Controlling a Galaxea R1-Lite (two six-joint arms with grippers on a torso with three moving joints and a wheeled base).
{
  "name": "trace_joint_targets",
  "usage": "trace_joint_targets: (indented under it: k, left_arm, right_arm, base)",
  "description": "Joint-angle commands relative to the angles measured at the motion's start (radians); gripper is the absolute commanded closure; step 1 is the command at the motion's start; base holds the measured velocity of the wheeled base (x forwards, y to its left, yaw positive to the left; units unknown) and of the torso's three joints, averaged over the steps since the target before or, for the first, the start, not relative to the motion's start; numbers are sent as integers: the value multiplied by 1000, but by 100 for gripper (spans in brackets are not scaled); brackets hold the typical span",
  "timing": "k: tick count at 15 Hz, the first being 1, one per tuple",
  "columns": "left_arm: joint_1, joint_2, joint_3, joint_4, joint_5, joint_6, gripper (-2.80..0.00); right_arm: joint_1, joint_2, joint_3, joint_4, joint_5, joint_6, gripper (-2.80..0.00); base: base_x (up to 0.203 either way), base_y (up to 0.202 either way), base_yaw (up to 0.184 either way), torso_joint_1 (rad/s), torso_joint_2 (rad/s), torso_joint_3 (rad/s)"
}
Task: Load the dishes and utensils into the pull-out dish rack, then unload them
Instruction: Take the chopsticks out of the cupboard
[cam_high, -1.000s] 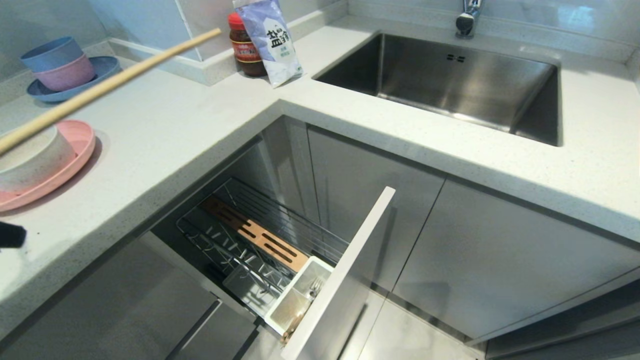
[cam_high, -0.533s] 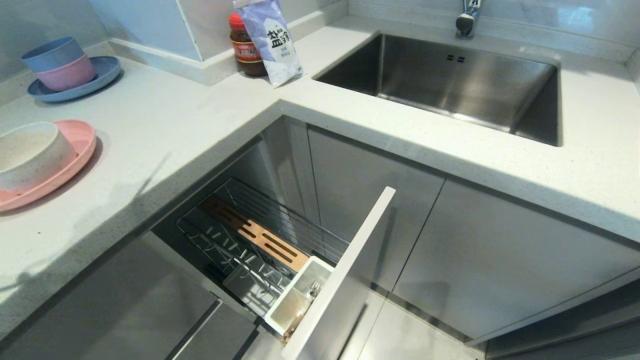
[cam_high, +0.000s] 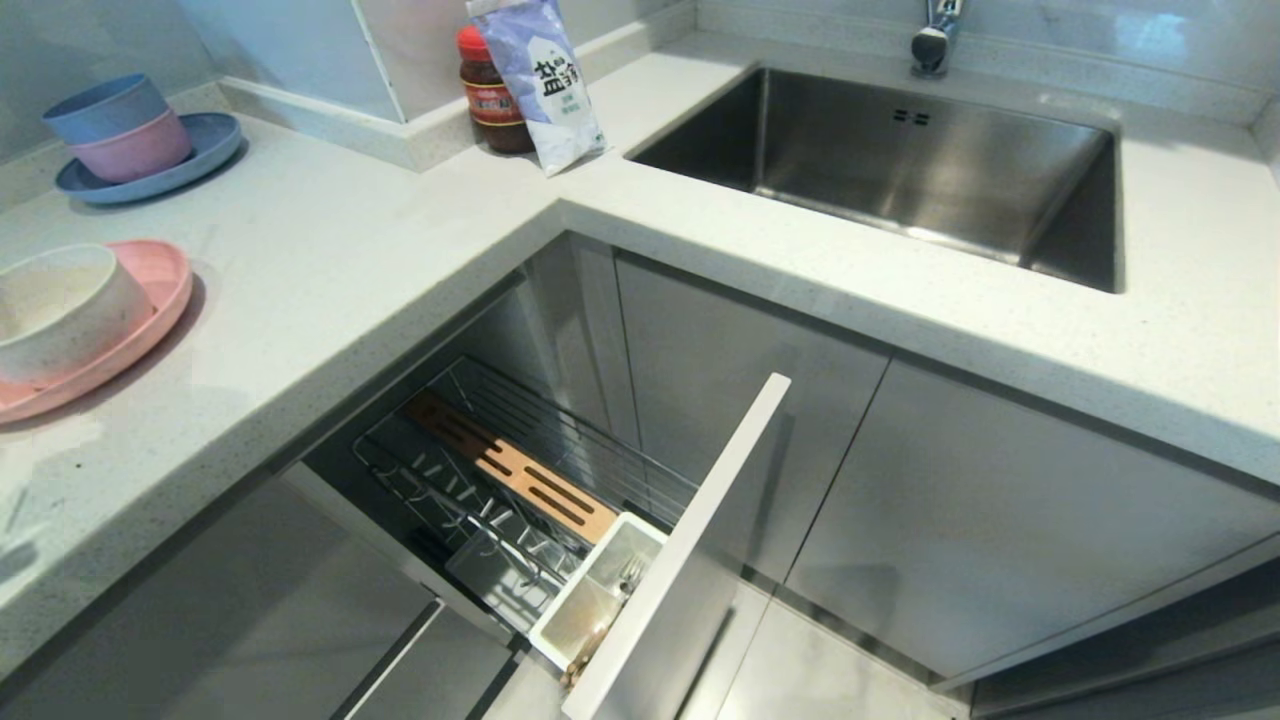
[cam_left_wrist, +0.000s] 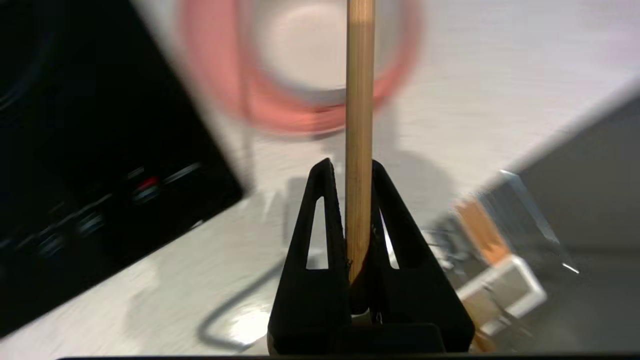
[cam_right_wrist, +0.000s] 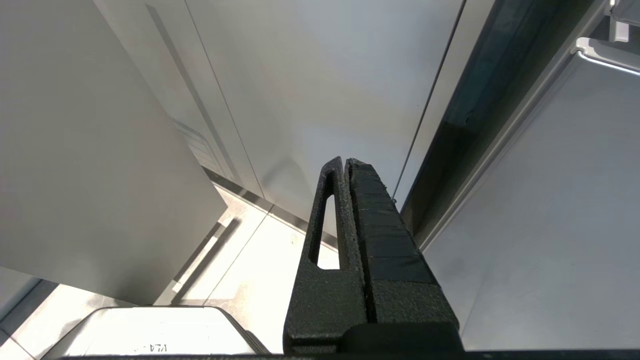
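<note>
One wooden chopstick (cam_left_wrist: 360, 100) is pinched between the black fingers of the left gripper (cam_left_wrist: 350, 170), its shaft running out ahead of the jaws over the white counter (cam_high: 400, 260); whether a second stick lies behind it cannot be told. The gripper itself is not seen in the head view. Beyond the stick, in the left wrist view, the pink plate (cam_left_wrist: 300, 117) is seen blurred with the off-white bowl (cam_left_wrist: 305, 50) resting on it. In the head view the same pink plate (cam_high: 165, 290) and bowl (cam_high: 60, 310) are found at the left end of the counter, well apart from the pull-out dish rack (cam_high: 520, 480), which is drawn out below the counter edge. Its prongs are bare; no plate or bowl has been stood in them. In the white cutlery cup (cam_high: 590, 595) at the front, fork tines (cam_high: 630, 575) are visible, and something wooden appears at the cup's near end, though what it is cannot be made out.

The loading is judged to be partly done: the fork is in, the held chopstick has yet to be delivered to the cup, and both dishes remain to be racked. The whole unloading is left after that.

The right gripper (cam_right_wrist: 346, 162) is pressed together on nothing, parked low beside the grey cabinet fronts (cam_right_wrist: 310, 75). Further back on the counter a blue plate (cam_high: 190, 160) with stacked bowls, a jar and a packet by the sink (cam_high: 900, 160) are left untouched.
</note>
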Motion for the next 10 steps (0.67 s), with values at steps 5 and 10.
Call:
trace_joint_targets:
  k: [5,10]
  left_arm:
    - [388,51,189,12,59,-37,0]
    - [417,181,152,120,-31,-47,0]
  right_arm:
    - [0,-3,2,0,0,0,0]
    - [0,-3,2,0,0,0,0]
  base:
    - [0,0,0,0,0,0]
    - [0,0,0,0,0,0]
